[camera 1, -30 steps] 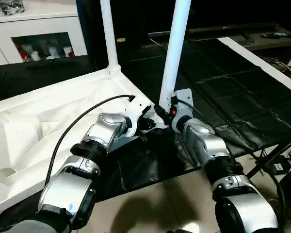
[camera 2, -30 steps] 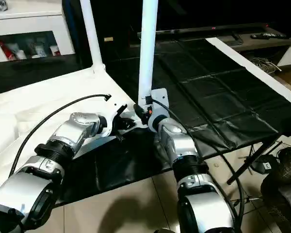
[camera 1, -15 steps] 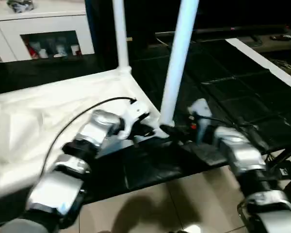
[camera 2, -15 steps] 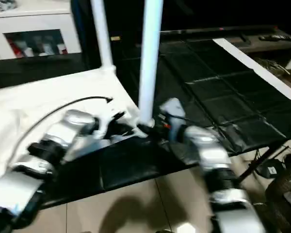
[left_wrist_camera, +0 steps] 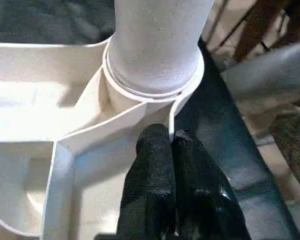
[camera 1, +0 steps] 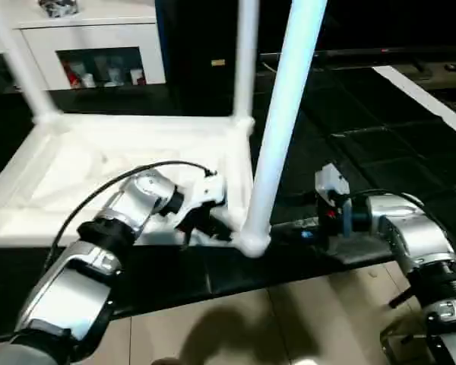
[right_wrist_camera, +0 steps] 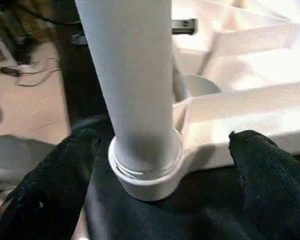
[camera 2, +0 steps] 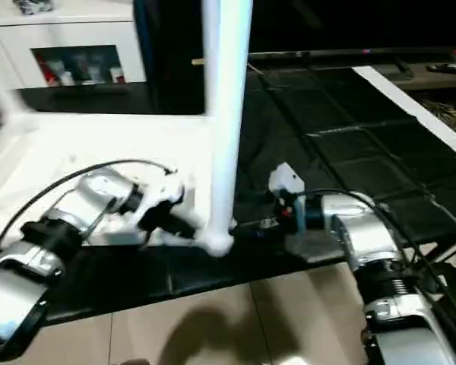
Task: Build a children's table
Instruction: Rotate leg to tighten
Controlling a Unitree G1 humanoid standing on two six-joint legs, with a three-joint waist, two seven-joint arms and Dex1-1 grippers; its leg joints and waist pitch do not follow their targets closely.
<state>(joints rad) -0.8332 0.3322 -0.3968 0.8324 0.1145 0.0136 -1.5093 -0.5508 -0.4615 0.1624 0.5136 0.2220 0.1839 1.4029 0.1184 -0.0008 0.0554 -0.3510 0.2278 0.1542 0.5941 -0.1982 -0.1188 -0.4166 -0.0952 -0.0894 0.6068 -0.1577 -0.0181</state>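
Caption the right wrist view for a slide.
Open right end effector straddling a white leg seated upright in the tabletop's corner socket.

Leg (right_wrist_camera: 130, 85) blocks gap between jaws; sides seemingly free.

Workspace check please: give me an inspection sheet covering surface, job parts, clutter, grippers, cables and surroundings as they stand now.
Surface: black mat under the work.
Job parts: tabletop upside down; near leg upright in its corner socket; two more legs stand at the far corners.
Clutter: nothing seen.
Grippers: left gripper shut, at the rib beside the socket; right gripper open, fingers either side of the near leg, not touching it.
Cables: black cable looping over the left forearm.
Surroundings: white cabinet behind; tiled floor.
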